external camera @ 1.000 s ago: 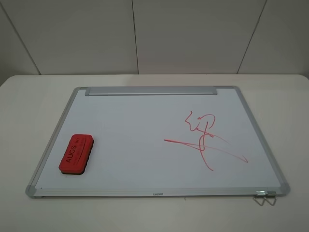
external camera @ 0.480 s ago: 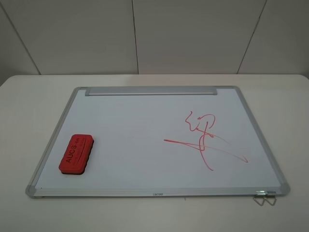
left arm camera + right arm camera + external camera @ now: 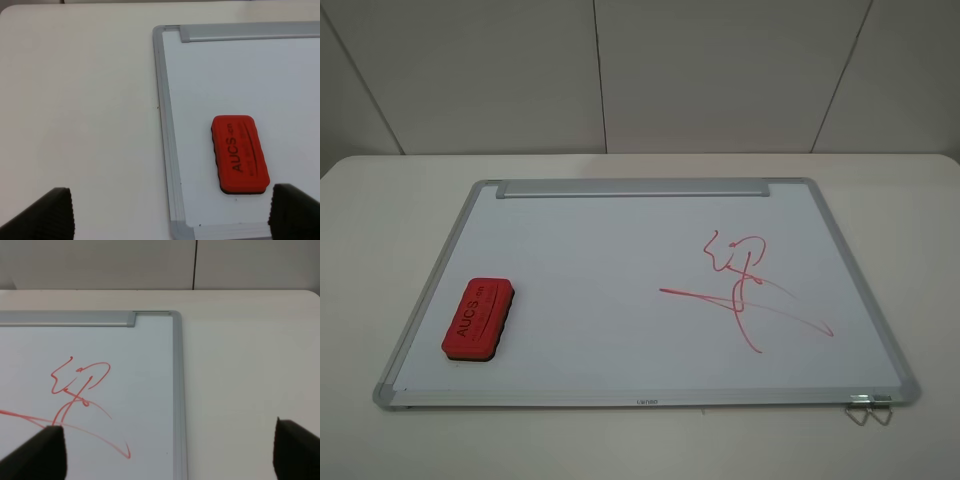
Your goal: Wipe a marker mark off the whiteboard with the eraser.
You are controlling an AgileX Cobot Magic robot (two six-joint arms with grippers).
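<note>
The whiteboard (image 3: 600, 260) lies flat on a white table. On its near left part rests the red eraser (image 3: 478, 318), lettering up; the left wrist view shows the eraser (image 3: 240, 154) ahead of my left gripper (image 3: 172, 212), which is open and apart from it. My right gripper (image 3: 170, 450) is also open, hovering near the board's right frame. The small three-stroke marker mark shows in no view. Only a large red scribble (image 3: 745, 285) of looping, crossing lines is on the right half, and the scribble (image 3: 80, 385) appears again in the right wrist view. Neither gripper appears in the exterior high view.
The silver tray bar (image 3: 632, 188) runs along the board's far edge. Two metal clips (image 3: 868, 408) hang off the near right corner. Bare white table (image 3: 75, 110) surrounds the board, and a panelled wall (image 3: 700, 70) stands behind.
</note>
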